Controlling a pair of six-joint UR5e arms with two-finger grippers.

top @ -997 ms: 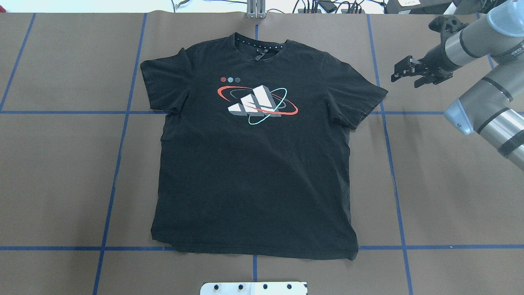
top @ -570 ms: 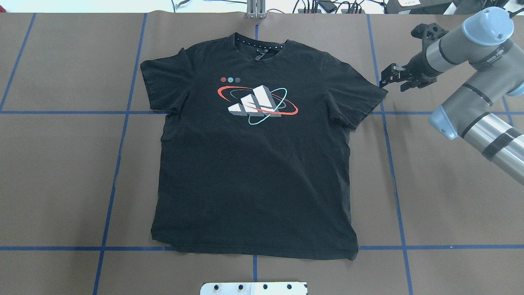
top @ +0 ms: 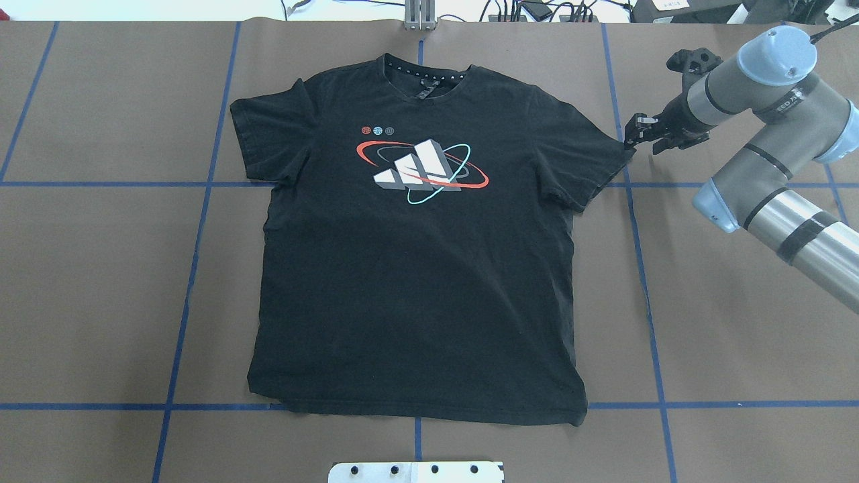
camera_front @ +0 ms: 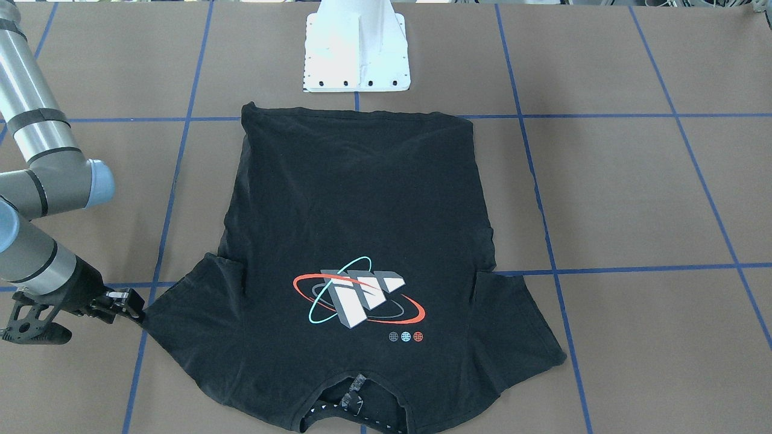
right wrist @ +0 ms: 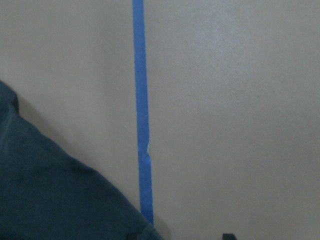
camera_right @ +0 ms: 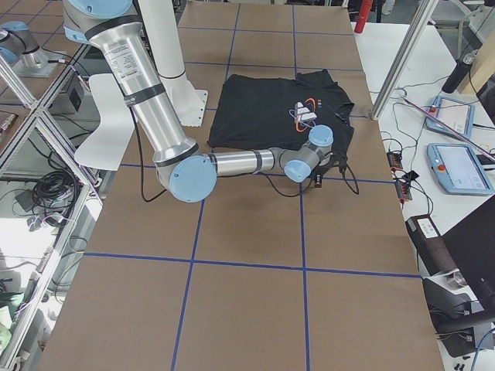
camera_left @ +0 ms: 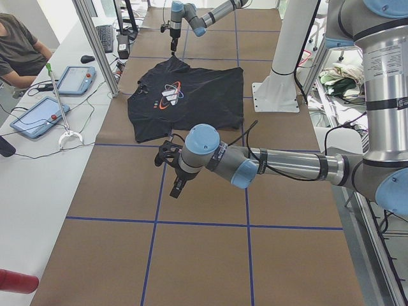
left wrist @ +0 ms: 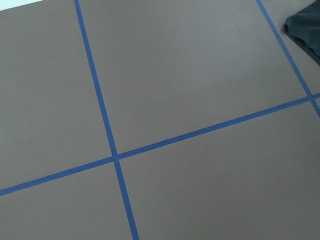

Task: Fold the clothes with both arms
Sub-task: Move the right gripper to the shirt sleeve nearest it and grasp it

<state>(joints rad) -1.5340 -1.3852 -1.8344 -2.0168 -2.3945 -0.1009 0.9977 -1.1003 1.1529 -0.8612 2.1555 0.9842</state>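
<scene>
T-shirt (top: 416, 282) flat | sleeve tip (top: 614, 151) at right jaws | jaws apart

You have a brown-covered table (top: 100, 302) gridded with blue tape lines (top: 194, 268), the black T-shirt (top: 416, 282) spread flat, logo up, at its middle, the white pedestal base (camera_front: 357, 54) just beside the hem.

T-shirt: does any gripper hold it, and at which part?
Nothing held, it seems: the right gripper, open, is at the T-shirt sleeve tip; the left gripper hangs elsewhere.
</scene>
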